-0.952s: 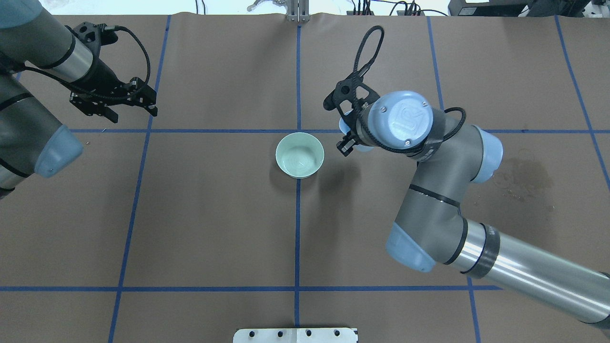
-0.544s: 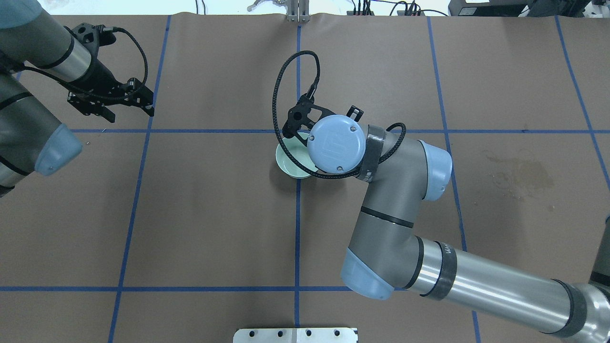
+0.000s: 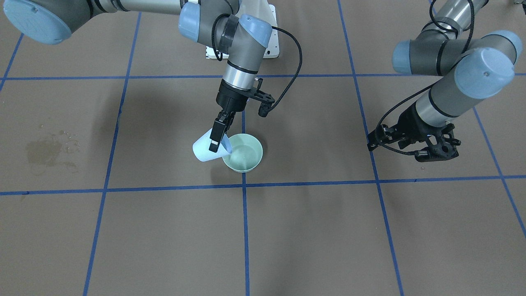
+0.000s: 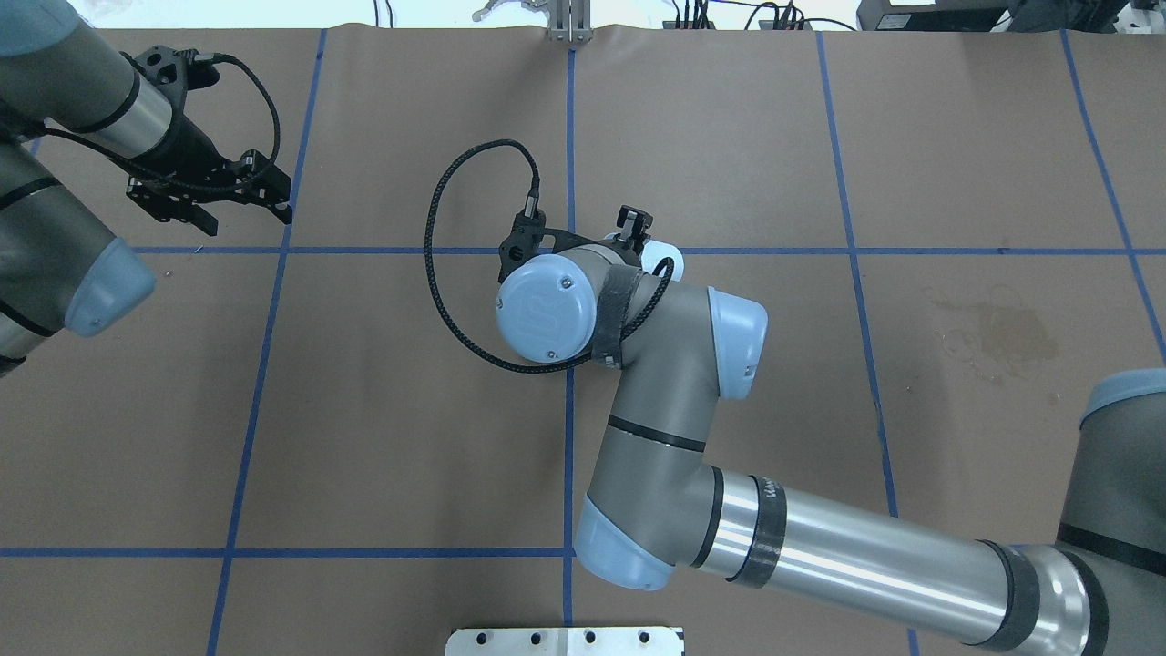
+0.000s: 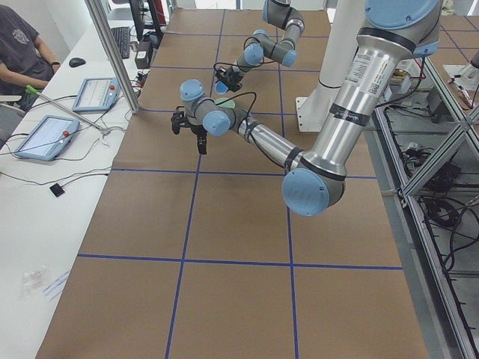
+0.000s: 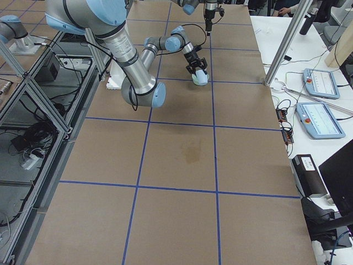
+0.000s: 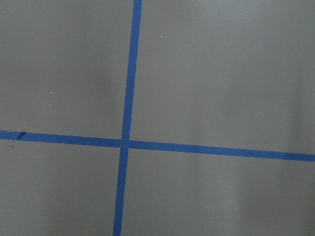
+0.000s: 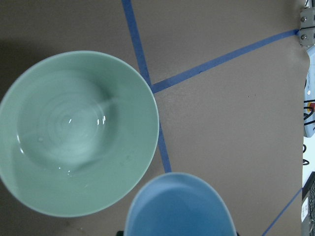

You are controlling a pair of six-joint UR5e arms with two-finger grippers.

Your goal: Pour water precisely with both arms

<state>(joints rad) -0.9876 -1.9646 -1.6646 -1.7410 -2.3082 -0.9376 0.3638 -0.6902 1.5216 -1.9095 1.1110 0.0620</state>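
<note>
Right arm: swung leftward since half a second ago; its wrist cap now hides the bowl from overhead.
Water: clear, shallow pool in the bottom of the green bowl, showing faint ripples and white glints. The bowl stands mid-table beside a blue tape crossing.
Lettering on the arm's black band: too small to read.
Right gripper: clamped around the body of a pale blue cup, tilted, lip over the bowl's rim.
Left gripper: fingers apart, holding nothing, well apart from the bowl.

Overhead, front-facing: steep, opposed. Side views: table ends, distant. Right wrist: close, shares bowl with front-facing.
</note>
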